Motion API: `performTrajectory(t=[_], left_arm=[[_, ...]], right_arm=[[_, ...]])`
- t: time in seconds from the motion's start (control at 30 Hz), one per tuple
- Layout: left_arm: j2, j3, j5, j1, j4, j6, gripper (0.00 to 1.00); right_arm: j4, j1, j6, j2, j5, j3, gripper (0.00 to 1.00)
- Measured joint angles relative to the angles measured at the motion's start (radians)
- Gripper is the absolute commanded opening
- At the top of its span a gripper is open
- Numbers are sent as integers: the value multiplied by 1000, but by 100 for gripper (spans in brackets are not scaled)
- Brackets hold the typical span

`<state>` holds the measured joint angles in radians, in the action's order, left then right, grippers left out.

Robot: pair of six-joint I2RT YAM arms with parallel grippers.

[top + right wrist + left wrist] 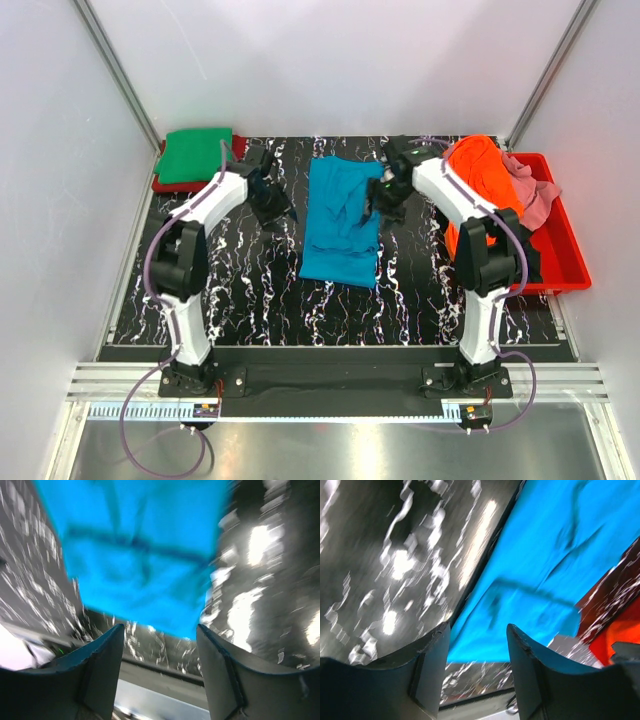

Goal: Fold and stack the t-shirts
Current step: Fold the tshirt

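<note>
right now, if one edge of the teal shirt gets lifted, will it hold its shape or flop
Probably floppy: the teal shirt lies creased and bunched on the table, so a lifted edge would likely drape. It looks thin and flat, so probably light. Pushed, it would likely wrinkle rather than slide whole, as its existing folds suggest.

- A robot lab test cell.
- White wall panels (330, 60) in aluminium framing (112, 68) enclose a black marbled worktop (250, 290).
- Left arm (195, 235) and right arm (480, 240) are bolted beside a slotted metal rail (330, 383).
</note>
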<state>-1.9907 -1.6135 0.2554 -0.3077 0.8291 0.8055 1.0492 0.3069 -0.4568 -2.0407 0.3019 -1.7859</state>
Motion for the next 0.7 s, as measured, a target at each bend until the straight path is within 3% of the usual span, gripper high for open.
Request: performTrajectory(t=[0.23, 0.7], left_arm=[[159, 197, -23, -2, 0, -24, 53], [274, 333, -39, 2, -14, -30, 52]], right_arm=[[10, 178, 17, 7, -5, 69, 59], [53, 202, 73, -190, -62, -5, 55]])
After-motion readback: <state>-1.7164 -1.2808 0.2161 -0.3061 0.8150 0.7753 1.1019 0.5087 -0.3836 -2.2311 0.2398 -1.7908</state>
